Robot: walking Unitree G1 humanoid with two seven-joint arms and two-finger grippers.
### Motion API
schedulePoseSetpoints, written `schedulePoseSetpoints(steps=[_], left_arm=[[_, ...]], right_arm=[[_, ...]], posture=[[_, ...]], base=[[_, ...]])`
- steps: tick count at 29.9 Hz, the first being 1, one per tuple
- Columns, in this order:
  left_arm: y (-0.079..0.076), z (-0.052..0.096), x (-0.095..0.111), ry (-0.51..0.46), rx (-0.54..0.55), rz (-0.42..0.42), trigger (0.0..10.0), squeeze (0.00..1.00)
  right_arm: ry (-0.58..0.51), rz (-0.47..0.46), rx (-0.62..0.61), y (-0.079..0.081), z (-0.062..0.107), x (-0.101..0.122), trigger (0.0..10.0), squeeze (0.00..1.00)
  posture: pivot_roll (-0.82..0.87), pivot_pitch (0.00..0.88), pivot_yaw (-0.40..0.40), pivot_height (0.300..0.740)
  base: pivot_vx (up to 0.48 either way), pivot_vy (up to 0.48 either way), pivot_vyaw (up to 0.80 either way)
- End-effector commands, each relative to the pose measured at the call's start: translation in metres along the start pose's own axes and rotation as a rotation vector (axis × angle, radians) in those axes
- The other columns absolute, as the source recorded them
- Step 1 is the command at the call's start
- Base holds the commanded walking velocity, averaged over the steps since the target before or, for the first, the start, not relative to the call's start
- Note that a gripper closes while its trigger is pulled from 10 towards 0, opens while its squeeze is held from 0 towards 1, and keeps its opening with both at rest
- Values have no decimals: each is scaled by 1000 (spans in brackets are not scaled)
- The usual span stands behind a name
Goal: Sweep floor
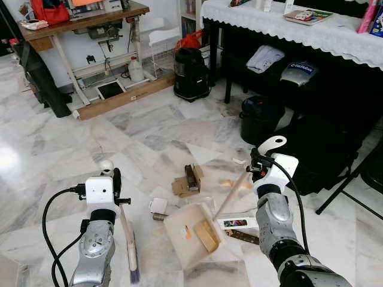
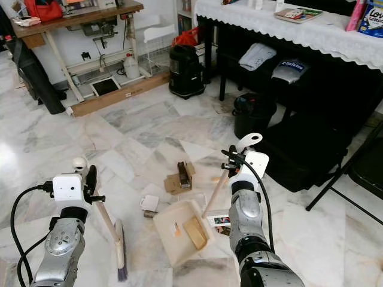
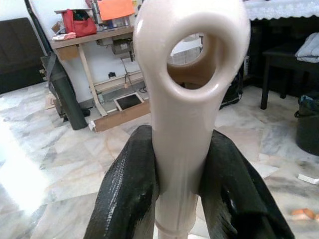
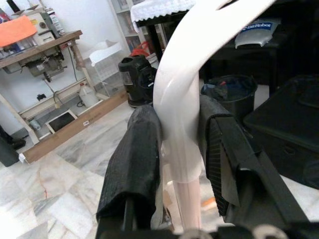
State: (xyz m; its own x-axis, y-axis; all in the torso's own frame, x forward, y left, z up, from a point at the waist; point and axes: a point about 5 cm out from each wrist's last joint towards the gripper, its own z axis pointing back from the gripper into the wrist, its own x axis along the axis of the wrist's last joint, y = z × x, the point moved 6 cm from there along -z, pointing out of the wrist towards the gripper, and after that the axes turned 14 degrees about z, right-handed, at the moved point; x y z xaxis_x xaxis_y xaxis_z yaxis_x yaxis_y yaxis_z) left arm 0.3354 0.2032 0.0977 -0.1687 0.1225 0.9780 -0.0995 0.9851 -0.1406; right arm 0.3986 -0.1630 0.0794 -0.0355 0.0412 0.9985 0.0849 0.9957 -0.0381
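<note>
Litter (image 1: pixel 188 179) may scatter past the dustpan (image 1: pixel 190 232): left gripper (image 3: pixel 179 179) clamps the broom (image 1: pixel 128 242), right gripper (image 4: pixel 182 164) the dustpan handle.

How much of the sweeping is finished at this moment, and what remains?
Partly done: a brown scrap already lies in the dustpan. In hand: the left claw grips the broom, and the right claw grips the dustpan's handle. Left: the cardboard box, a white scrap and a wrapper lie on the floor.
</note>
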Motion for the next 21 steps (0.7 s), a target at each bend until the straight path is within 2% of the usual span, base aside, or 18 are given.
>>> schedulePoseSetpoints(steps=[1, 9, 21], left_arm=[[8, -2, 17, -62, -9, -32, 10000, 0], [19, -2, 23, -77, 14, -53, 10000, 0], [11, -3, 21, -79, 25, -29, 10000, 0]], right_arm=[[-67, -19, -9, 6, -4, 16, 10000, 0], [-56, -41, 29, 21, -1, 13, 10000, 0], [-58, -44, 1, 11, -3, 15, 10000, 0]], posture=[[95, 0, 46, 740], [115, 0, 44, 740], [83, 0, 35, 740]], base=[[0, 0, 638], [0, 0, 666], [0, 0, 749]])
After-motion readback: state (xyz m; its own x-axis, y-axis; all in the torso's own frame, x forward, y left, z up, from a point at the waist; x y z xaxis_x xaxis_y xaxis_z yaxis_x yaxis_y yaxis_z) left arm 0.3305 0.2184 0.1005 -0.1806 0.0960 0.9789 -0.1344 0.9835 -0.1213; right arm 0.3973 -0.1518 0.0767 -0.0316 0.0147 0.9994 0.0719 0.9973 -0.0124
